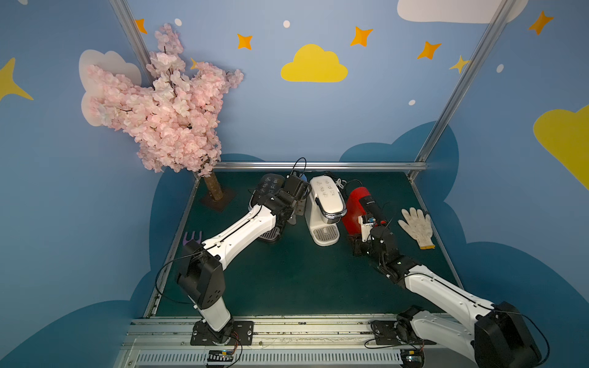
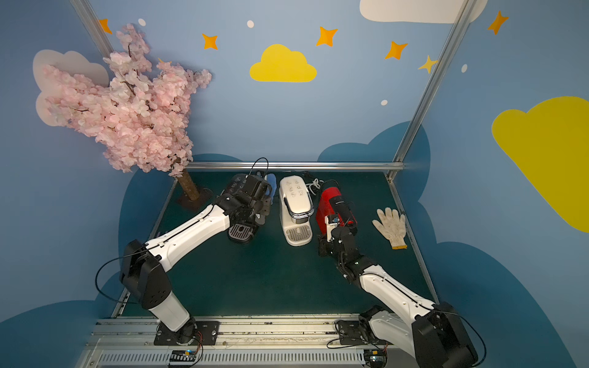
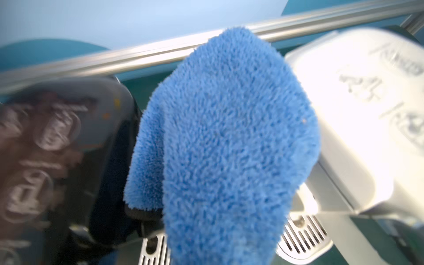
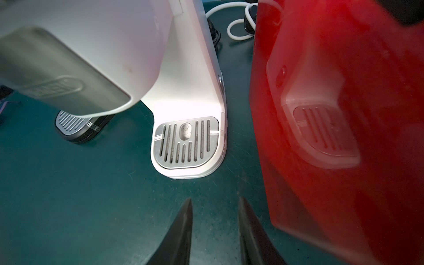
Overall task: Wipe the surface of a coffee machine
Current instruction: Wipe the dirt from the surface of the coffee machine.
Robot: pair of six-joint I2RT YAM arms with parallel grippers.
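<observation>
The coffee machine (image 1: 325,204) stands at the tabletop (image 1: 287,280) rear. Left hand (image 1: 299,207) pinches the blue cloth (image 3: 229,137) beside it. Right hand (image 4: 215,229) is partly spread and empty. Contact unconfirmed; wiping judged largely outstanding.

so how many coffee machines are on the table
3, in a row at the back: black machine, partly behind the left arm; cream-white coffee machine, middle; red-and-black machine, robot's right. None seems hidden.

Fluffy blue cloth (image 3: 229,137); glossy plastic coffee machine (image 1: 328,195)
</observation>
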